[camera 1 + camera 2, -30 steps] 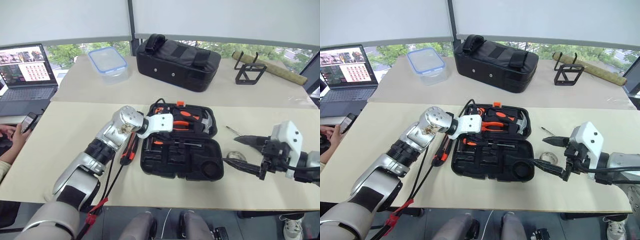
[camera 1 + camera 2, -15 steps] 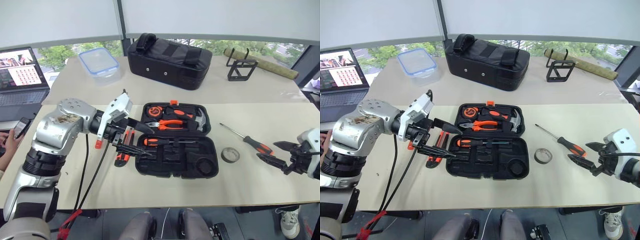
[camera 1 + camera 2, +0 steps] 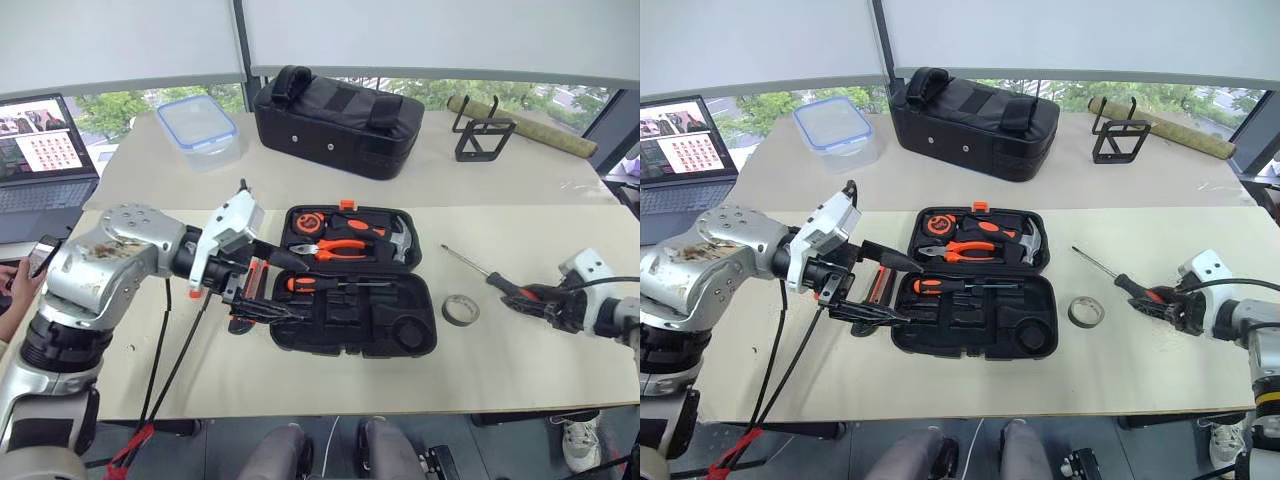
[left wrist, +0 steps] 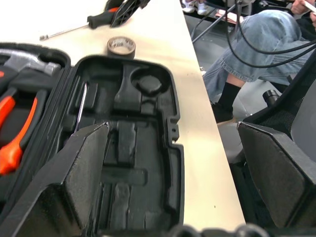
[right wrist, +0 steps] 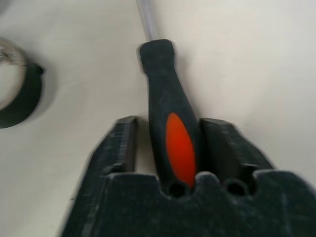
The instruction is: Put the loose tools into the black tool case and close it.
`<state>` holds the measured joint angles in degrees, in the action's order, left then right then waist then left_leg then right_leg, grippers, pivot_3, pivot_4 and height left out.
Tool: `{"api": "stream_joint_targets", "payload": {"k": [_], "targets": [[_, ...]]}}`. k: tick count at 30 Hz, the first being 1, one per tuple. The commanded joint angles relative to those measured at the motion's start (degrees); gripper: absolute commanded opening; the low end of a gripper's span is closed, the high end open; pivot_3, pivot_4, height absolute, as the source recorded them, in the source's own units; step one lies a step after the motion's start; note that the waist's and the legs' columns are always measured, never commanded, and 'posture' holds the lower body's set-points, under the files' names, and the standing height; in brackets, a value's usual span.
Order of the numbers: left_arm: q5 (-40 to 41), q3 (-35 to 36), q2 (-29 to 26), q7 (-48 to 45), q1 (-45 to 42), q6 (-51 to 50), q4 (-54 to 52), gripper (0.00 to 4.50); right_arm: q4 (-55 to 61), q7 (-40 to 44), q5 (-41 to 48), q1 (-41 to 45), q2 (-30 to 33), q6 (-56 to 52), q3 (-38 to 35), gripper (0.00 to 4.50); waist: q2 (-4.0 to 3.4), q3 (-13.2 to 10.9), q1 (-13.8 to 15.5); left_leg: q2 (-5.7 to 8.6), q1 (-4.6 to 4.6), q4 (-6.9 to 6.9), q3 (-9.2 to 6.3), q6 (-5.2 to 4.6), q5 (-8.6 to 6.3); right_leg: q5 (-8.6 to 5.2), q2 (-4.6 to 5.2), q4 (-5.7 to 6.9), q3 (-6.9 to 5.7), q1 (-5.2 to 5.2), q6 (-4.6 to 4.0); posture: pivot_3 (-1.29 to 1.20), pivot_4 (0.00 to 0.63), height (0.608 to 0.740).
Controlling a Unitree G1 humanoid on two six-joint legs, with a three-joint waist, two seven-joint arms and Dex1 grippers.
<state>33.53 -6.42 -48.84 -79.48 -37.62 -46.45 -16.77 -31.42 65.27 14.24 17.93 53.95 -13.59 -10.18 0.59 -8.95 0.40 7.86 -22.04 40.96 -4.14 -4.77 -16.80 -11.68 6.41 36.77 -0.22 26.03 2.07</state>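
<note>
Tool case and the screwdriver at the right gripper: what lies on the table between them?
The small dark tape roll lies flat on the table between the open black tool case and the screwdriver; the left eye view shows it too.

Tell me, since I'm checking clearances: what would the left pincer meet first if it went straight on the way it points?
Probably the black tool case: the left pincer, jaws open, hangs just off its edge, aimed slightly downward over the empty moulded slots. Depth is uncertain.
</note>
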Motion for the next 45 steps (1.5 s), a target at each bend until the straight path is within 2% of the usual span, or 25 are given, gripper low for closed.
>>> {"api": "stream_joint_targets", "payload": {"k": [1, 5, 8, 11, 18, 33, 35, 42, 45], "targets": [[-1.09, 0.22, -2.39, -1.08, 0.3, 2.97, -0.56, 4.5, 8.12, 4.02, 3.31, -0.45, 2.43, -0.78, -2.18, 1.03, -0.01, -0.01, -0.03, 0.0, -0.01, 0.0, 0.01, 0.0, 0.0, 0.0, 0.0, 0.0, 0.02, 0.01, 0.0, 0.0, 0.15, 0.722], [-3.11, -1.05, -4.5, -2.83, 1.67, 6.51, -0.17, 4.5, 26.01, 12.16, 9.79, -1.97, 3.39, -2.58, -0.9, 1.03, -0.3, -0.02, -0.28, 0.01, -0.03, -0.04, 0.05, 0.0, 0.0, 0.0, 0.0, 0.02, 0.04, 0.08, 0.0, 0.0, 0.15, 0.722], [-4.06, -1.81, -5.33, -3.69, 2.58, 8.51, -0.22, 4.5, 37.7, 11.93, 11.64, 0.96, 1.73, -6.78, 4.48, 1.03, -0.32, -0.02, -0.66, -0.12, -0.02, -0.1, 0.04, 0.04, -0.01, -0.02, -0.08, 0.02, 0.03, 0.1, -0.04, 0.0, 0.15, 0.722], [-4.46, -2.25, -5.25, -3.77, 2.49, 9.19, 0.0, 4.5, 41.59, 10.71, 9.59, 3.33, -0.01, -7.55, 9.3, 1.03, -0.27, -0.04, -0.52, -0.12, -0.04, -0.06, 0.02, 0.05, -0.01, -0.01, -0.08, -0.01, 0.01, 0.09, -0.06, 0.0, 0.15, 0.722], [-4.58, -2.52, -5.43, -3.86, 2.03, 9.88, -0.12, 4.5, 36.18, 6.03, -2.26, 9.43, -4.25, -3.59, 19.98, 1.03, -0.23, -0.06, 0.41, 0.02, -0.17, 0.07, 0.0, 0.01, -0.01, 0.0, 0.02, -0.02, -0.2, 0.13, -0.03, 0.0, 0.15, 0.722], [-4.87, -2.28, -5.09, -2.0, 2.21, 10.56, 0.16, 4.5, 32.29, 5.35, -6.29, 12.79, -8.2, 1.11, 22.15, 1.03, -0.23, -0.07, 0.1, -0.02, -0.17, 0.03, 0.0, 0.02, 0.0, 0.0, -0.03, 0.0, -0.34, 0.19, -0.05, 0.0, 0.15, 0.722], [-5.0, -2.33, -5.04, -1.88, 2.07, 10.75, 0.49, 4.5, 32.86, 5.39, -5.91, 12.9, -8.09, 0.56, 21.59, 2.04, -0.23, -0.07, 0.16, -0.01, -0.17, 0.04, 0.0, 0.02, 0.0, 0.0, -0.03, 0.0, -0.35, 0.18, -0.04, 0.0, 0.15, 0.722], [-5.52, -2.69, -4.52, -1.72, 1.09, 11.47, 1.96, 4.5, 37.73, 5.05, -2.37, 14.44, -7.79, -4.32, 18.82, 4.41, -0.23, -0.07, 0.13, -0.01, -0.17, 0.03, 0.0, 0.02, 0.0, 0.0, -0.04, 0.0, -0.36, 0.19, -0.04, 0.0, 0.15, 0.722], [-5.99, -3.0, -4.09, -1.78, 0.65, 11.96, 2.7, 4.5, 39.02, 3.92, -1.27, 14.84, -8.55, -7.29, 18.32, 4.48, -0.23, -0.07, 0.14, -0.01, -0.17, 0.04, 0.0, 0.02, 0.0, 0.0, -0.04, 0.0, -0.36, 0.18, -0.05, 0.0, 0.15, 0.722]]}}
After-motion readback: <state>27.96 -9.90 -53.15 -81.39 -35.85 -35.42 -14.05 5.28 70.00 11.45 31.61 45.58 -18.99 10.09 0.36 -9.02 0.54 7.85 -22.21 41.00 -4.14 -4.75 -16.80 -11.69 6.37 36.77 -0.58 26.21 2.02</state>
